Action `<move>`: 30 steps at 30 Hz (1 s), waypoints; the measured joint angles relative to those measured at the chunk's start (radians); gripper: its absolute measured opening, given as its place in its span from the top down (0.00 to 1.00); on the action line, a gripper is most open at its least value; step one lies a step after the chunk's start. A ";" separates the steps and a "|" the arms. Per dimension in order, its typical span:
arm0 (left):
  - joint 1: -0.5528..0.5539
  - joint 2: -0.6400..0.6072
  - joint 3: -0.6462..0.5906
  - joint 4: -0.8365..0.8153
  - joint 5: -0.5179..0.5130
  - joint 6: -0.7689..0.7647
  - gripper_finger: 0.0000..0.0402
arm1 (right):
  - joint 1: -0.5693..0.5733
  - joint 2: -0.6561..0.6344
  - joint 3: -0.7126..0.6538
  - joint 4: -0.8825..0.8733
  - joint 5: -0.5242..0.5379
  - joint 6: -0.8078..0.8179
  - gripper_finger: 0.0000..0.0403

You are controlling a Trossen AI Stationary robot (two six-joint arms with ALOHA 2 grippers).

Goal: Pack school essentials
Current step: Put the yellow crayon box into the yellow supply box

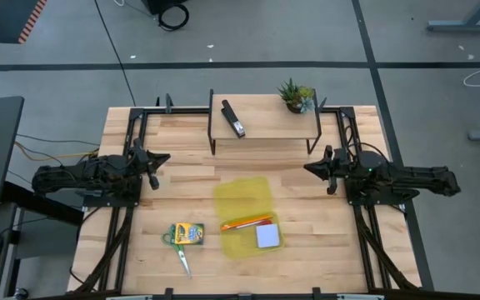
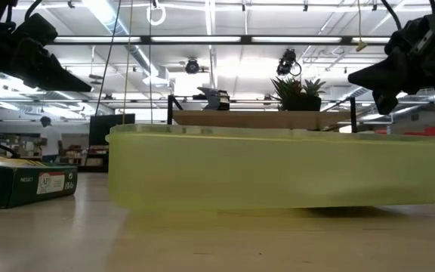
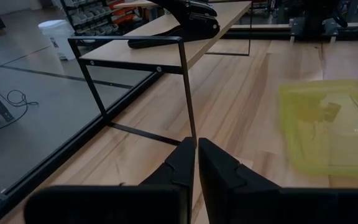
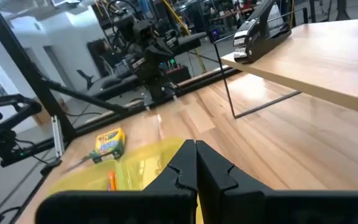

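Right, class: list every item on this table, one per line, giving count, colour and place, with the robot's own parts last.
case: one, clear yellow, open at table centre
pencils: a few, orange, in the case
notepad: one, pale blue, in the case, beside the pencils
crayon box: one, yellow-green, on the table left of the case
scissors: one, green-handled, by the crayon box
shelf: one, wooden on black legs, at the table's back
stapler: one, black, on the shelf
plant: one, green, on the shelf's right corner
left gripper: shut, at the left edge
right gripper: shut, at the right edge
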 joint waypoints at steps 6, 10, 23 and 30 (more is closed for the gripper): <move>0.000 0.000 0.000 0.000 0.000 0.000 0.91 | 0.000 -0.001 0.000 0.000 0.001 0.031 0.99; 0.000 0.000 0.000 0.000 -0.002 0.030 0.91 | 0.000 -0.001 0.000 0.000 0.002 0.033 0.99; 0.000 0.000 0.000 0.187 0.001 -0.070 0.91 | 0.000 -0.001 0.000 0.000 0.003 0.035 0.99; 0.000 0.000 0.000 0.273 0.001 -0.340 0.91 | 0.000 -0.001 0.000 -0.001 0.003 0.035 0.99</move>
